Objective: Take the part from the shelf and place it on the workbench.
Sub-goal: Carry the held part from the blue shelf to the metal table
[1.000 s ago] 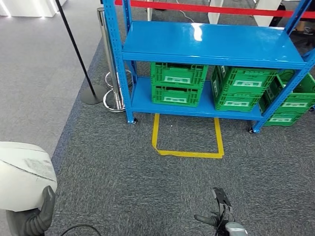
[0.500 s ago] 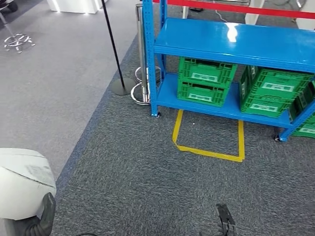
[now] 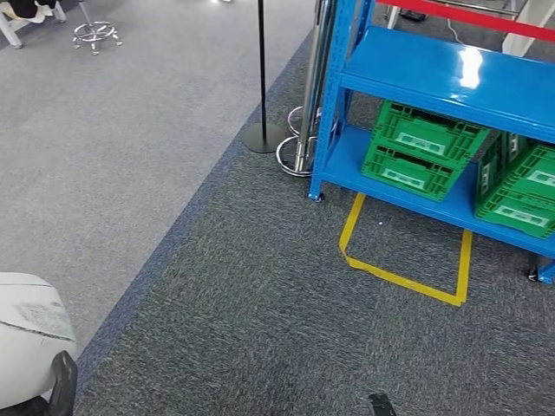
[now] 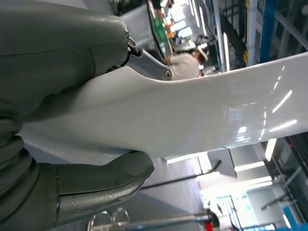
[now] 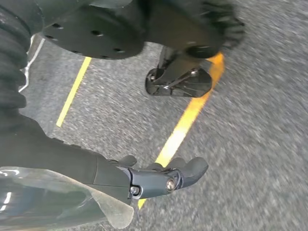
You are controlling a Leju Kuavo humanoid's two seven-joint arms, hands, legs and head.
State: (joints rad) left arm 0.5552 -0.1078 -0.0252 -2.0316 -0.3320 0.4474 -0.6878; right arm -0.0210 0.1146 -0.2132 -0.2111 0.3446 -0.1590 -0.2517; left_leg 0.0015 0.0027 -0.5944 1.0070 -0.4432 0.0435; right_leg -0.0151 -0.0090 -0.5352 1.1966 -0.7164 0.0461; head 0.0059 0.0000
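Observation:
The part (image 3: 25, 336) is a large, smooth white curved shell at the lower left of the head view. My left hand (image 3: 61, 388) grips it from below. In the left wrist view the white part (image 4: 203, 110) runs across the picture, clamped between my thumb (image 4: 105, 180) and my fingers (image 4: 65, 43). My right hand (image 5: 120, 173) hangs low over the carpet with its fingers stretched out and nothing in them; its tip (image 3: 381, 405) pokes in at the bottom edge of the head view.
A blue metal shelf (image 3: 452, 74) stands at the upper right with green crates (image 3: 419, 147) on its bottom level. A yellow tape outline (image 3: 399, 277) marks the carpet before it. A black stanchion (image 3: 262, 130) and a chrome post (image 3: 310, 104) stand by the shelf's corner.
The camera has turned left, so the shelf and tape outline have slid right in the picture. My left hand still holds the white part, lower in view; my right hand has sunk to the bottom edge.

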